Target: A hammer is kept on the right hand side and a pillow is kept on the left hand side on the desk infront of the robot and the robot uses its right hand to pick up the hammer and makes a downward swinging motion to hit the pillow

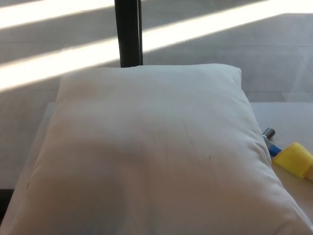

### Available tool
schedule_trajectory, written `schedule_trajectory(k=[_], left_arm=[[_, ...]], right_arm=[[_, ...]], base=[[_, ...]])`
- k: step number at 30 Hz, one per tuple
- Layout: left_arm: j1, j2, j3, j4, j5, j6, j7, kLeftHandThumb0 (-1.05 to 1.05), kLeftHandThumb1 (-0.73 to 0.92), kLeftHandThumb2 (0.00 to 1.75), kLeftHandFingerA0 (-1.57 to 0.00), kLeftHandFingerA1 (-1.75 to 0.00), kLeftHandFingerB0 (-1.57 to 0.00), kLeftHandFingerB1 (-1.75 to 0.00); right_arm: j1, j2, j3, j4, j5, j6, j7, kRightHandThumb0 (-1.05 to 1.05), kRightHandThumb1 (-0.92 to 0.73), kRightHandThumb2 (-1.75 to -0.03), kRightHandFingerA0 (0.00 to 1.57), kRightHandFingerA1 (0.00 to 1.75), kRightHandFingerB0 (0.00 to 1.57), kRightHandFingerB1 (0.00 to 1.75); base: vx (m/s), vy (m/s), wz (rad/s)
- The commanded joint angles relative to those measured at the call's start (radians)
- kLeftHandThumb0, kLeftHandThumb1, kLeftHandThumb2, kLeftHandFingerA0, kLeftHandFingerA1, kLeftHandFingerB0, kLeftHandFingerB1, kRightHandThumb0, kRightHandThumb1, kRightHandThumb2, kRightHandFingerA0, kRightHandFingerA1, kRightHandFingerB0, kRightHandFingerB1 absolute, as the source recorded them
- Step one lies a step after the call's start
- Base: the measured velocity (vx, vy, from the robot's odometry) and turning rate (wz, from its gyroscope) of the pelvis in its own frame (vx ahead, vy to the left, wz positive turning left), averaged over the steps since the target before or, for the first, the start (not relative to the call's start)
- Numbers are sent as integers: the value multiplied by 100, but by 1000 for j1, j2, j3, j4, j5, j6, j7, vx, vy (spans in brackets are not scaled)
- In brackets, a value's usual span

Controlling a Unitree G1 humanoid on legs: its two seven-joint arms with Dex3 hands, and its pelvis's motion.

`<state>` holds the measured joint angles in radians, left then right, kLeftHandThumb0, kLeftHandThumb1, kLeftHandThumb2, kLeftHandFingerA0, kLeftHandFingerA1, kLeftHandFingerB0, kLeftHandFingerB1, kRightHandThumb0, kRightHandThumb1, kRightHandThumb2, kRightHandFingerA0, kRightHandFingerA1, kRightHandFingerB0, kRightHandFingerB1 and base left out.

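One white pillow (146,152) fills most of the head view, lying flat on the pale desk (288,117), with a small dark speck on its cover right of centre. One black post (128,32) stands upright behind its far edge, against a grey floor crossed by bright bands of sunlight. One hammer (288,154) lies on the desk just beside the pillow's right edge, only partly showing: a small metal end, a short blue section, and a yellow part running out of the picture at the right. No robot hand shows at all, neither left nor right, so their spread and hold cannot be told. Nothing touches the hammer except the desk.
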<state>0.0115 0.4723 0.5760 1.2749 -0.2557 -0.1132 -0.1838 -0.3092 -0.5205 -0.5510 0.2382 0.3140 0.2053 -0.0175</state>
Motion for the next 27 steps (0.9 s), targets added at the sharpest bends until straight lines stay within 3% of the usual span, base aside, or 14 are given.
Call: schedule_trajectory(k=[1, 3, 4, 5, 7, 12, 13, 15, 18, 19, 20, 23, 27], left_arm=[[7, 30, 1, 6, -11, -13, -10, -59, 75, 62, -76, -61, -61, -53], [14, 23, -5, 4, -7, -23, -11, -58, 75, 62, -75, -61, -61, -53], [15, 23, -7, 0, -6, -22, -10, -59, 75, 62, -76, -62, -62, -54], [11, 23, -2, 5, -11, -17, -5, -57, 74, 62, -78, -62, -63, -54], [10, 25, -4, 5, -9, -11, -1, -58, 73, 62, -80, -60, -64, -53], [18, 24, -9, -3, -11, -21, -11, -58, 75, 62, -79, -61, -63, -53], [17, 24, -9, 2, -10, -23, -9, -56, 75, 63, -78, -60, -63, -54], [17, 26, -22, 6, 5, -23, -2, -57, 76, 63, -76, -60, -61, -52], [14, 27, -8, 13, -11, -15, -14, -56, 75, 63, -75, -59, -61, -53], [16, 27, -23, 13, 6, -25, -3, -60, 75, 62, -76, -58, -61, -51], [17, 26, -27, 11, 11, -32, -1, -59, 76, 63, -76, -59, -60, -52], [12, 29, -36, 12, 16, -34, 2, -57, 77, 63, -81, -59, -61, -52], [6, 27, -20, 15, -7, -25, -12, -55, 75, 63, -77, -62, -60, -54]], right_arm=[[-40, -68, 177, -141, -91, -70, 147, -72, -71, -61, 32, 60, 30, 33], [-43, -110, 253, -175, -124, -20, 182, -74, -71, -62, 34, 67, 31, 32], [-44, -120, 275, -175, -140, -12, 187, -84, -59, -75, 30, 64, 27, 37], [-48, -140, 315, -172, -161, 7, 194, -80, -71, -62, 27, 57, 29, 31], [-51, -158, 344, -157, -167, 11, 207, -77, -70, -62, 26, 52, 27, 32], [-110, -238, 536, 21, -358, -15, 205, -77, -75, -63, 17, 47, 26, 30], [-122, -236, 552, 63, -355, -16, 214, -79, -57, -92, 8, 52, 16, 43], [-128, -237, 572, 105, -352, -20, 230, -78, -57, -93, 3, 49, 15, 43], [-146, -232, 595, 167, -358, -44, 226, -78, -57, -92, 3, 48, 15, 43], [-164, -227, 638, 226, -398, -61, 220, -77, -71, -62, 6, 42, 22, 28], [-170, -224, 651, 243, -406, -61, 222, -79, -56, -93, 4, 43, 15, 43], [-195, -215, 697, 296, -446, -84, 210, -88, -60, -95, 5, 41, 17, 42], [-226, -205, 757, 361, -492, -92, 201, -82, -57, -94, 5, 40, 13, 41]], base=[[0, 0, 0], [0, 0, 0], [0, 0, 0], [0, 0, 0], [0, 0, 0], [0, 0, 0], [0, 0, 0], [0, 0, 0], [0, 0, 0], [0, 0, 0], [0, 0, 0], [0, 0, 0], [0, 0, 0]])
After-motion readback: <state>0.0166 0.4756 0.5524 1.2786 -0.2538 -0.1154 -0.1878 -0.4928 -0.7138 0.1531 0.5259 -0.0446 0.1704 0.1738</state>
